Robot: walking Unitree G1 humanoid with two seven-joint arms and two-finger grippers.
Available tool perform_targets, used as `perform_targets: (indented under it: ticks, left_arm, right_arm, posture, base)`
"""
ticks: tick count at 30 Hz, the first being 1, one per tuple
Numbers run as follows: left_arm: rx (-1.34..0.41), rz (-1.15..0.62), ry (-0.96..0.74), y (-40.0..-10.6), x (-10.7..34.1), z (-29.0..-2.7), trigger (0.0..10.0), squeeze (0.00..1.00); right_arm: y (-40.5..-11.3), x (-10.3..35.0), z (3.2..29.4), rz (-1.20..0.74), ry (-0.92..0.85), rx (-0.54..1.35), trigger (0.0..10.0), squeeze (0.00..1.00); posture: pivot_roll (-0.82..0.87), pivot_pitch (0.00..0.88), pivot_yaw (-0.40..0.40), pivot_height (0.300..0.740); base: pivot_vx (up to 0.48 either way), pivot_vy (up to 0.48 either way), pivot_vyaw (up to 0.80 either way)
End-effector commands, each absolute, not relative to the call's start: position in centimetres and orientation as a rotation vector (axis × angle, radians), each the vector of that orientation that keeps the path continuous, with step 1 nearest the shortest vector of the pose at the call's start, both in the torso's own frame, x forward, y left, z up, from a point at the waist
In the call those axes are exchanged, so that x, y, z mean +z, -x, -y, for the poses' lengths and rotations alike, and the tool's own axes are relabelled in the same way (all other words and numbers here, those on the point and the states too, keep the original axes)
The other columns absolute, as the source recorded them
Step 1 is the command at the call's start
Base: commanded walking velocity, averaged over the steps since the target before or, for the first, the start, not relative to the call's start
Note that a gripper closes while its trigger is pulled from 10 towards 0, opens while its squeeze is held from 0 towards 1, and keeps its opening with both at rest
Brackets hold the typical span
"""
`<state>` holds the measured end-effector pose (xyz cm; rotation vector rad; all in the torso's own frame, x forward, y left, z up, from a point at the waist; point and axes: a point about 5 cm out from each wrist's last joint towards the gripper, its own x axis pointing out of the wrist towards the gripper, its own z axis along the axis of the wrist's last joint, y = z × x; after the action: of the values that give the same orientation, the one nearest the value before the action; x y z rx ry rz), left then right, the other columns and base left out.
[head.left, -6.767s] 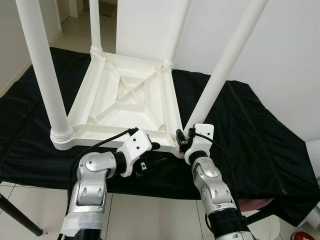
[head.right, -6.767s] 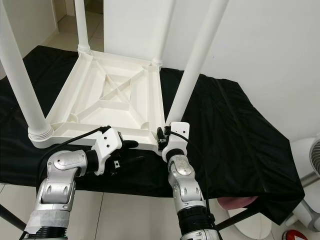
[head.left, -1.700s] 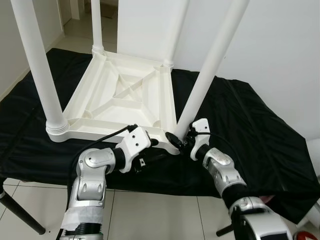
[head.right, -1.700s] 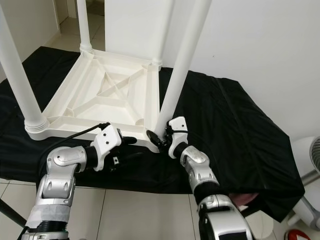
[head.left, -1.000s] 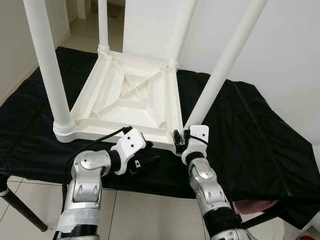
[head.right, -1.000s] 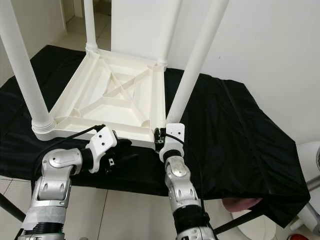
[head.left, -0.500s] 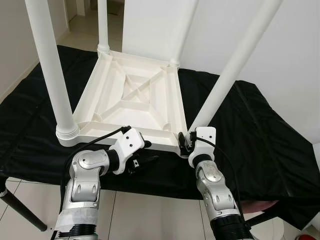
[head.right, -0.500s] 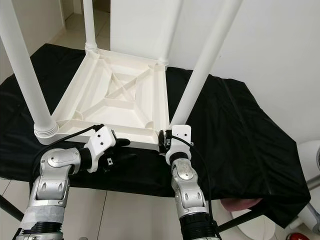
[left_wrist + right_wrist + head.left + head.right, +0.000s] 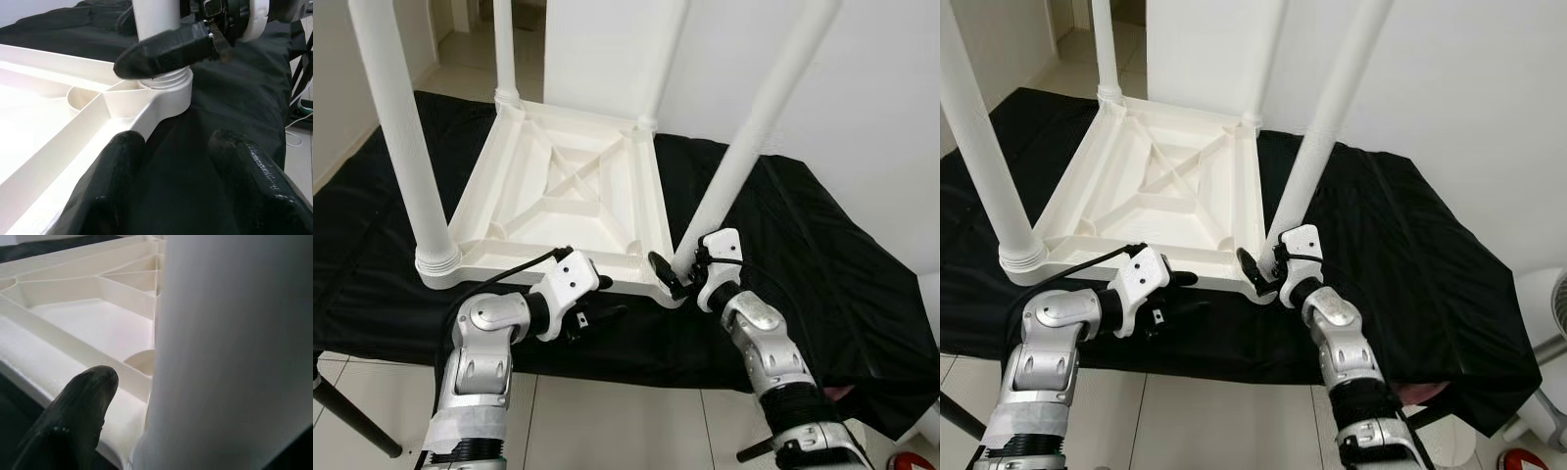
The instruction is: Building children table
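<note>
The scene is viewed from the head stereo pair, looking forward and down over the upturned white table (image 9: 568,191) on black cloth (image 9: 822,264); both arms are seen at lower frame. The right eye is offset slightly sideways. The near right leg (image 9: 151,19) is seen from further off by the left wrist camera, and very closely by the right wrist camera, each from an opposite side.

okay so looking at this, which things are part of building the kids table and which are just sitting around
Part of the job:
- tabletop, upside down on the cloth
- near-right leg, tilted in its corner socket
- the other three legs, one at near left
- right gripper, around that leg's base
- left gripper, by the near edge

Just lying about:
- black cloth
- red object on the floor
</note>
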<state>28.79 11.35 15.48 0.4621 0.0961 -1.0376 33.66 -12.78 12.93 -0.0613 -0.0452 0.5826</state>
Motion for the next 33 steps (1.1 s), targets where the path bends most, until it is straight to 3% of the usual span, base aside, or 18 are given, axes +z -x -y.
perform_targets:
  ticks: [1,7,8,11,12,24,25,27,28,33]
  left_arm:
    - [-0.732,-0.026,-0.457,-30.2,16.0,-11.6,10.0,0.0]
    - [-0.732,-0.022,-0.46,-30.2,16.1,-11.5,10.0,0.0]
    - [-0.731,-0.021,-0.46,-30.3,16.2,-11.5,10.0,0.0]
    - [-0.731,-0.021,-0.46,-30.3,16.2,-11.5,10.0,0.0]
    - [-0.729,-0.02,-0.46,-30.3,16.2,-11.5,10.0,0.0]
    - [-0.743,-0.023,-0.456,-30.2,16.1,-11.2,10.0,0.0]
    - [-0.744,-0.024,-0.457,-30.3,16.1,-11.2,10.0,0.0]
    - [-0.745,-0.024,-0.457,-30.3,16.1,-11.2,10.0,0.0]
    - [-0.745,-0.025,-0.457,-30.3,16.1,-11.2,10.0,0.0]
    - [-0.745,-0.028,-0.454,-30.2,16.0,-11.3,10.0,0.0]
  right_arm:
    - [-33.9,12.7,12.9,0.027,0.07,0.621,10.0,0.0]
    - [-34.6,12.5,12.4,-0.012,0.087,0.676,10.0,0.0]
    - [-34.9,12.3,12.3,-0.026,0.09,0.689,4.9,0.0]
    - [-34.9,12.3,12.3,-0.026,0.09,0.689,4.9,0.0]
    - [-35.0,12.1,12.3,-0.044,0.086,0.706,0.0,0.0]
    - [-34.8,11.0,13.3,-0.062,0.043,0.733,0.0,0.0]
    - [-34.8,11.0,13.5,-0.06,0.038,0.714,6.1,0.0]
    - [-34.8,11.0,13.5,-0.058,0.034,0.7,6.1,0.0]
    - [-34.8,11.0,13.7,-0.069,0.039,0.647,10.0,0.0]
    - [-34.9,11.0,13.9,-0.063,0.058,0.497,10.0,0.0]
  posture:
    - [0.08,0.0,-0.149,0.74]
    - [0.08,0.0,-0.146,0.74]
    - [0.09,0.0,-0.147,0.74]
    - [0.09,0.0,-0.147,0.74]
    - [0.09,0.0,-0.148,0.74]
    - [0.08,0.0,-0.136,0.74]
    - [0.08,0.0,-0.136,0.74]
    - [0.08,0.0,-0.136,0.74]
    - [0.07,0.0,-0.137,0.74]
    - [0.07,0.0,-0.139,0.74]
  base:
    - [0.0,0.0,0.0]
    - [0.0,0.0,0.0]
    - [0.0,0.0,0.0]
    - [0.0,0.0,0.0]
    - [0.0,0.0,0.0]
    - [0.0,0.0,0.0]
    - [0.0,0.0,0.0]
    - [0.0,0.0,0.0]
    - [0.0,0.0,0.0]
    - [0.0,0.0,0.0]
